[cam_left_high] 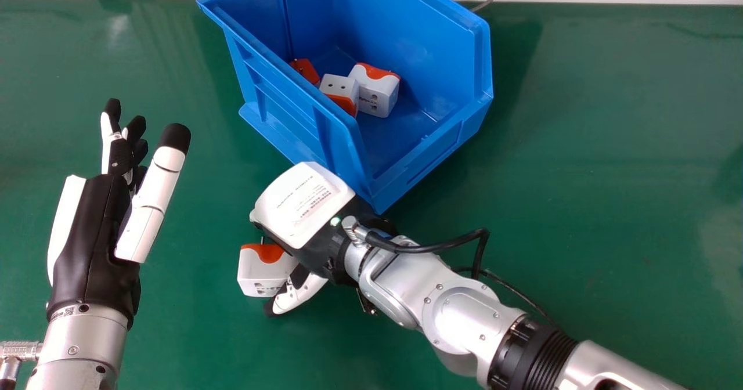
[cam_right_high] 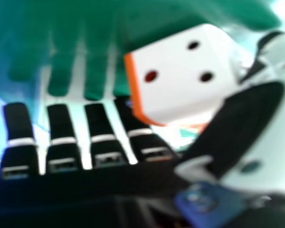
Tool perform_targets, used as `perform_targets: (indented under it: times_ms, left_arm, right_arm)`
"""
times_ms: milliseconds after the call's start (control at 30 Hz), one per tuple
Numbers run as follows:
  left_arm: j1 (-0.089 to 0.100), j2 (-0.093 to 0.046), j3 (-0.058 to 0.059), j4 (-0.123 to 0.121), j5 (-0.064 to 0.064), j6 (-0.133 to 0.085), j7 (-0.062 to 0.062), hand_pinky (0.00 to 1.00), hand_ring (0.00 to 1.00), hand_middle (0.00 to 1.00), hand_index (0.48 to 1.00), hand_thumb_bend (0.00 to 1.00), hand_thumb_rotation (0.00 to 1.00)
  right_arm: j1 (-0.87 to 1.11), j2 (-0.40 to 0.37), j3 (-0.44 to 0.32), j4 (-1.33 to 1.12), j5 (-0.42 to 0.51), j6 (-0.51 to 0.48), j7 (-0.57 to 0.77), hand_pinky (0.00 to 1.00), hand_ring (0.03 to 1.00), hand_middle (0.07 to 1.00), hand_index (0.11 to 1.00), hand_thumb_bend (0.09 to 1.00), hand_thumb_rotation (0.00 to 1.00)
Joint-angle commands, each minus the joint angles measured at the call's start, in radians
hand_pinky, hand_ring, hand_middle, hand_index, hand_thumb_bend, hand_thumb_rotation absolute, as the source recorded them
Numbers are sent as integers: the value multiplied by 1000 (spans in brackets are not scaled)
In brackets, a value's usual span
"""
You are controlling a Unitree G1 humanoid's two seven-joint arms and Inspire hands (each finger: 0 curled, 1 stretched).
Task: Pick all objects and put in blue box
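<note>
The green worktop (cam_left_high: 609, 146) carries the whole job, and the deep blue plastic box (cam_left_high: 287, 108) sits on it at a slant, its lower front lip turned toward the near right, probably to leave an easy way in for the right arm. That silver jointed arm (cam_left_high: 461, 314) reaches in from the lower right, bringing the black and white right hand (cam_left_high: 305, 204) down just beside the box's near corner. The hand's fingers and thumb stand apart, on either side of a white cube-shaped plug adapter with an orange top (cam_left_high: 264, 271); they look set for a pinch, though whether they touch it cannot be told. The adapter rests on the worktop, near-left of the box.

The black and white left hand (cam_left_high: 96, 227) lies well off to the left, fingers loosely extended, out of the way. Inside the box are a larger white and orange adapter (cam_left_high: 378, 91), a smaller white and orange one (cam_left_high: 341, 88) and an orange-red piece (cam_left_high: 306, 71), so the one at the hand looks like the last. The box's tall side wall stands between it and the inside; it will need lifting clear, with the black cable (cam_left_high: 429, 246) at the wrist kept off the rim.
</note>
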Motion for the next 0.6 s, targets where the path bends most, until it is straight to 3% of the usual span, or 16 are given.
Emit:
perform_targets:
  times_ms: [0, 67, 133, 333, 567]
  left_arm:
    - [-1, 7, -1, -28, 10, -2, 6, 1000, 1000, 1000, 1000, 724, 881]
    - [-3, 6, -2, -26, 12, -4, 7, 1000, 1000, 1000, 1000, 724, 881]
    - [-7, 7, -3, -22, 13, -6, 8, 998, 1000, 1000, 1000, 725, 882]
    - [-14, 3, -4, -23, 12, 2, 9, 994, 1000, 1000, 1000, 745, 884]
    - [-19, 4, -3, -19, 14, 7, 9, 1000, 1000, 1000, 1000, 761, 885]
  right_arm:
    - [54, 0, -7, -6, 45, -22, 40, 199, 280, 452, 496, 520, 27]
    - [65, -2, -30, -28, 81, -25, 75, 199, 280, 452, 496, 520, 27]
    - [65, -4, -38, -36, 95, -30, 91, 140, 213, 459, 488, 522, 17]
    - [69, -24, -37, -48, 67, -39, 35, 56, 111, 468, 475, 527, 3]
    - [68, -28, -30, -45, 52, -23, 29, 36, 88, 470, 470, 528, 0]
